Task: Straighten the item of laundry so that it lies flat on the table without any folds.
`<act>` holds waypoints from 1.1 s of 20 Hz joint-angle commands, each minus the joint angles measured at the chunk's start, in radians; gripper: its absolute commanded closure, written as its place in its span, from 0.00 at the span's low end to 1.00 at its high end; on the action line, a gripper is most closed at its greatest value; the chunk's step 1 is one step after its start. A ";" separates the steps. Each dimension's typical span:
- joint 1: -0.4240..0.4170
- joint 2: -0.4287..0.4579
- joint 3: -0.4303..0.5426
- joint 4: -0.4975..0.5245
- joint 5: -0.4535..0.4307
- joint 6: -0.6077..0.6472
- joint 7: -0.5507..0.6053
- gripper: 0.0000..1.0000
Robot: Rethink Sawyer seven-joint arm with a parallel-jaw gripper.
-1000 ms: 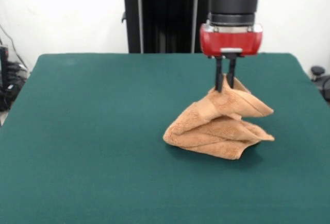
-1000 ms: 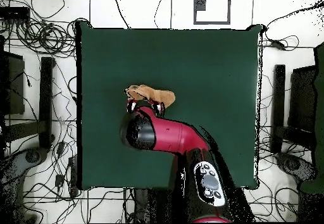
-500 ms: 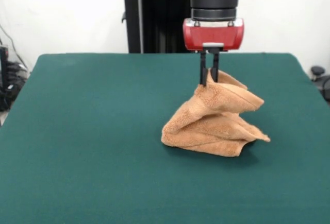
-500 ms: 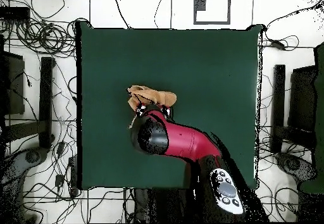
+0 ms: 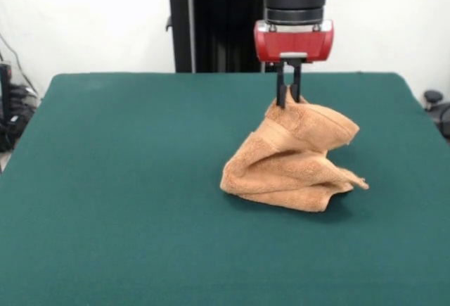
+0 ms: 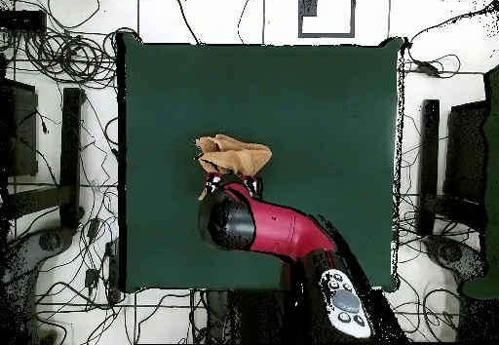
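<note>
Hanging from the arm over the middle of the desk [image 5: 105, 200], the tool [image 5: 289, 99] has its two thin black fingers [image 5: 281, 93] pinched together on the topmost peak of the towel [image 5: 292, 162]. That pinched corner stands up in a point, and the rest of the orange-tan cloth slopes away beneath it in several stacked, overlapping folds, with the lowest layers resting on the green felt. From the front, the heap sits a little right of the desk's centre, roughly midway between the near and far edges, with one thin tip of cloth poking out to the right at the bottom. Looking straight down, the towel [image 6: 234, 152] shows as a small crumpled patch just beyond the red and black arm [image 6: 268, 229], left of centre on the desk [image 6: 331, 97]; the arm's wrist covers the tool in that view. Green felt lies bare on every side of the cloth.
</note>
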 commanded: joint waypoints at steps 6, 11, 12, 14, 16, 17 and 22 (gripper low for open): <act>-0.055 0.000 0.136 0.100 -0.062 0.000 0.107 1.00; -0.092 0.005 0.164 0.103 -0.080 0.003 0.104 1.00; -0.101 0.002 0.167 0.106 -0.084 0.011 0.100 1.00; -0.120 -0.007 0.171 0.108 -0.094 0.033 0.084 1.00; -0.155 -0.013 0.191 0.108 -0.105 0.063 0.058 1.00; -0.171 -0.013 0.200 0.106 -0.108 0.074 0.049 1.00; -0.225 -0.011 0.237 0.101 -0.130 0.103 0.032 1.00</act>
